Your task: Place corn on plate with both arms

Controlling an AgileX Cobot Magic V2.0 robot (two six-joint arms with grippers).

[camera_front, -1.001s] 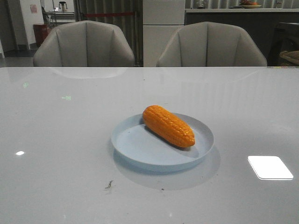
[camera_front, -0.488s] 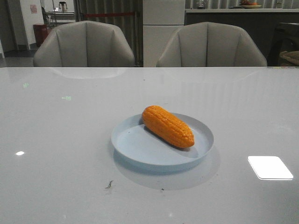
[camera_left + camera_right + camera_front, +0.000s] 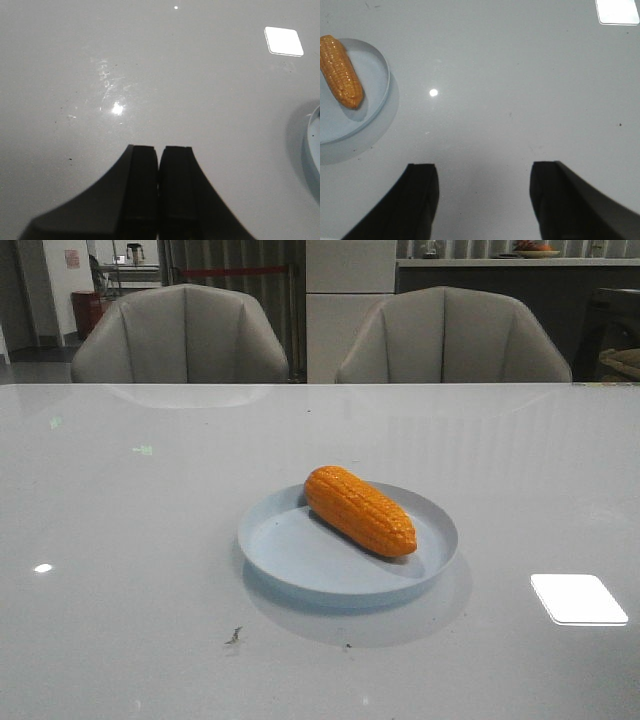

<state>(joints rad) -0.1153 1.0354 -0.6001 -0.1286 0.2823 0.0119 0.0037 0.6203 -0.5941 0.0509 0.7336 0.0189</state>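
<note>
Corn (image 3: 359, 510) lying on plate (image 3: 290, 555) | left hand (image 3: 159, 155) closed, empty | right hand (image 3: 484, 182) spread wide, empty

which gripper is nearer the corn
Right, as far as the wrist views show. The right gripper has the whole corn in view; the left gripper shows only a sliver of the plate.

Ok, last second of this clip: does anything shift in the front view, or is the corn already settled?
Nothing visibly changed. The corn lies on the plate in the same spot and at the same angle throughout, and no arm enters the front view.
</note>
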